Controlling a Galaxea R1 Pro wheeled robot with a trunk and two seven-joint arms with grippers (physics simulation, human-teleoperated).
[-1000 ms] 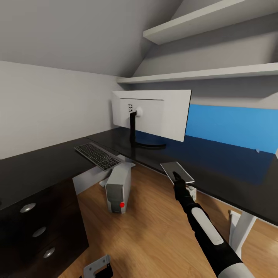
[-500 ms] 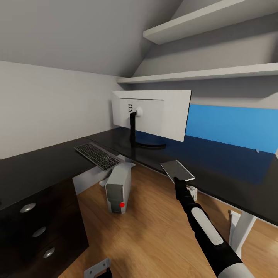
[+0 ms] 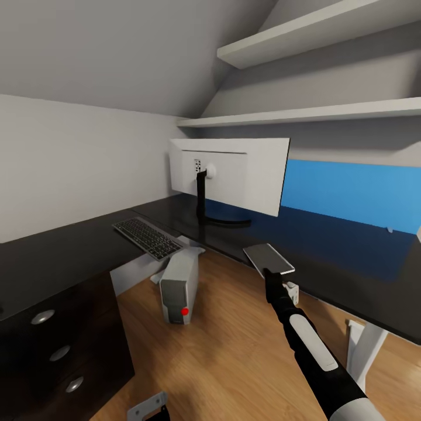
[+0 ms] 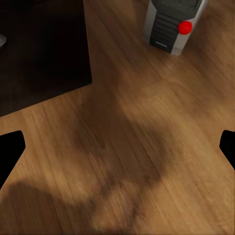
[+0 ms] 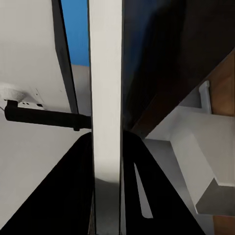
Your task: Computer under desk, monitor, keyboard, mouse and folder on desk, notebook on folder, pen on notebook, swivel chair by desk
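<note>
The right gripper holds the notebook by its near edge, jaws closed on it. The notebook is a thin light-grey booklet, held roughly level at the front edge of the counter, partly over the glossy black top. In the right wrist view the notebook shows edge-on as a pale strip running out from between the 2 dark fingers.

The monitor stands on the counter with its white back toward the camera, on a black stand with a round base. The keyboard lies on the counter's left section, just left of the monitor's base. The computer stands upright on the wood floor under the counter, below the keyboard; its red button faces forward. No lettering is legible on any item.

The left gripper hangs over the floor, jaws apart and holding nothing; the computer is ahead of it. A blue wall panel runs behind the counter. 2 white shelves hang above.
</note>
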